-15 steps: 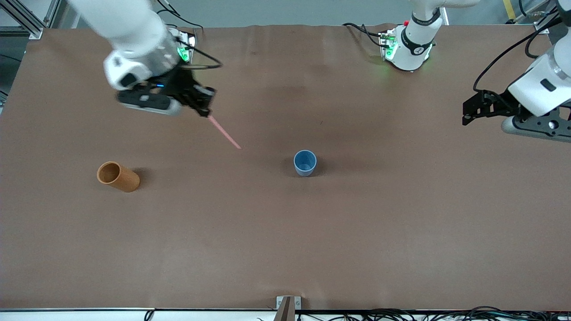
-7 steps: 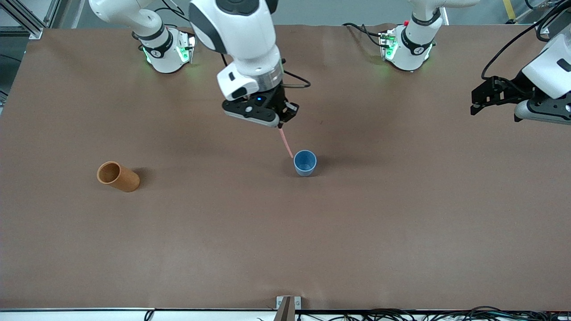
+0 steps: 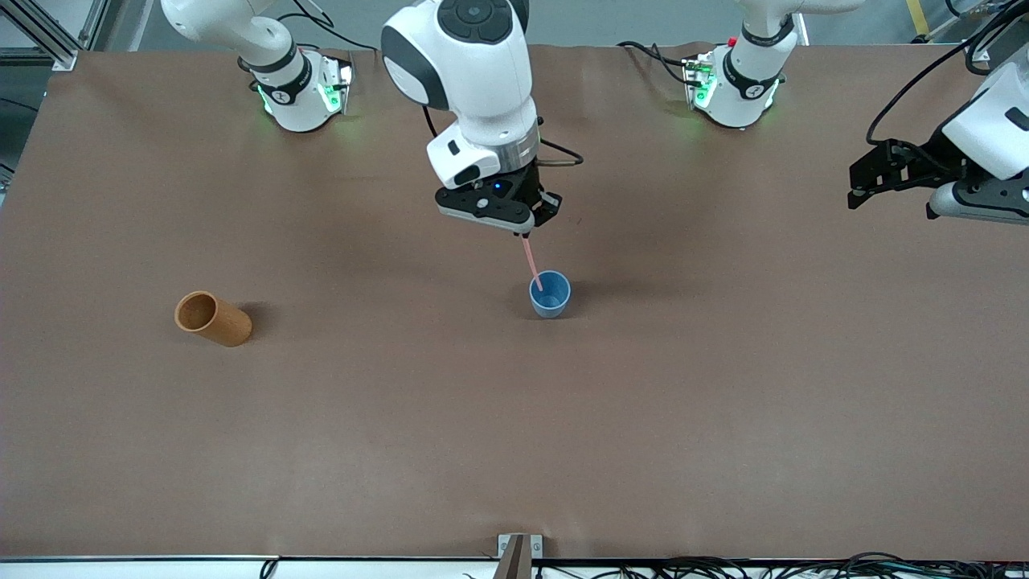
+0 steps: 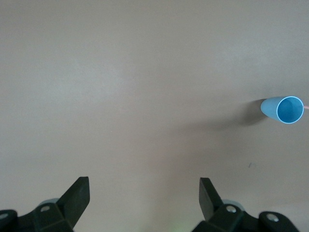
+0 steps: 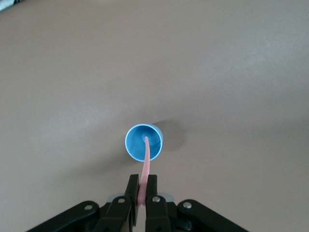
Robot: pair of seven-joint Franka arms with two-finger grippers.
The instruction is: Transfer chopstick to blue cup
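Note:
The blue cup (image 3: 551,299) stands upright near the middle of the table. Over it hangs my right gripper (image 3: 526,232), shut on the upper end of the pale pink chopstick (image 3: 532,263). The stick slants down and its lower tip lies over the cup's mouth. In the right wrist view the chopstick (image 5: 146,162) runs from between the shut fingers of my right gripper (image 5: 143,181) to the middle of the blue cup (image 5: 132,145). My left gripper (image 3: 864,189) waits open and empty in the air at the left arm's end of the table. Its wrist view shows my left gripper (image 4: 144,186) wide apart and the blue cup (image 4: 284,110) far off.
An orange-brown cylindrical cup (image 3: 214,318) stands upright toward the right arm's end of the table. The brown table cover (image 3: 514,434) spreads on all sides of the blue cup. A small bracket (image 3: 519,547) sits at the table's front edge.
My right arm has swung from the right arm's end of the table to the middle, carrying the chopstick until its tip came over the blue cup. The left arm drew back slightly.

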